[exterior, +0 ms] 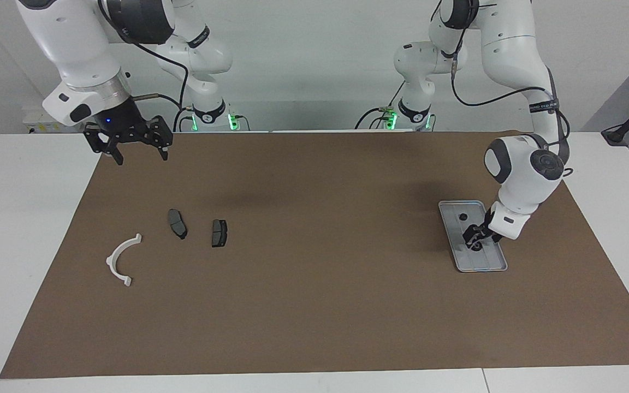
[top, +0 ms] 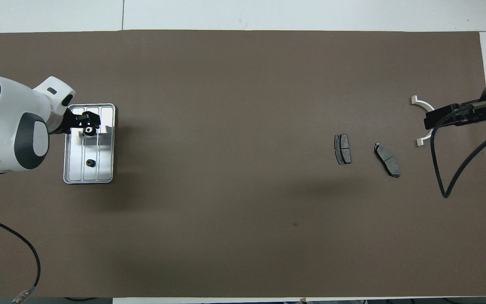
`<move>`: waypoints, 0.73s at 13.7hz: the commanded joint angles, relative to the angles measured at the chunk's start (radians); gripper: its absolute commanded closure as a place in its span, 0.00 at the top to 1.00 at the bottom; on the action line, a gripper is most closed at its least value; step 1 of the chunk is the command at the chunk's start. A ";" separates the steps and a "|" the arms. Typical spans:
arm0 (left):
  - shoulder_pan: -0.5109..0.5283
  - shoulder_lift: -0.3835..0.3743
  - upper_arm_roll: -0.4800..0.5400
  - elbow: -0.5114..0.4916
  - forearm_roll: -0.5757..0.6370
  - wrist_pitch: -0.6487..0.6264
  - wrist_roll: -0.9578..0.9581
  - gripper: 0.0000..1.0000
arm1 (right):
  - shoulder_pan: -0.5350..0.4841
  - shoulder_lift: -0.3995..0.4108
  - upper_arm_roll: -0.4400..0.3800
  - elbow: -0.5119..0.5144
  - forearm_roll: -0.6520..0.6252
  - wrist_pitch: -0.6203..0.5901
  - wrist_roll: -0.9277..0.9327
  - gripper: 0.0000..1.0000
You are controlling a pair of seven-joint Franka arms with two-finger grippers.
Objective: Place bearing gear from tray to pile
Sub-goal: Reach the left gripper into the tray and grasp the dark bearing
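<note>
Your right gripper (exterior: 138, 155) hangs high over the pile, fingers wide, waiting. The pile (exterior: 172, 240) sits below it, toward the right arm's end. Left gripper (exterior: 475, 240) is down in the tray (exterior: 484, 265), fingers straddling the bearing gear (top: 88, 131); can't tell if they grip it.

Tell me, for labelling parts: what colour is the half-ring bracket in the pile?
White; the half-ring bracket shows best in the facing view.
</note>
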 commanded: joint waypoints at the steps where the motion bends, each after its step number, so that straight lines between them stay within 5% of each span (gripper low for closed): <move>1: -0.003 0.004 0.007 -0.005 -0.007 0.022 -0.011 0.90 | -0.005 -0.002 0.000 -0.008 0.026 0.013 0.016 1.00; 10: -0.011 0.012 0.007 -0.060 -0.007 0.096 -0.014 0.86 | -0.014 -0.002 0.000 -0.008 0.026 0.014 0.016 1.00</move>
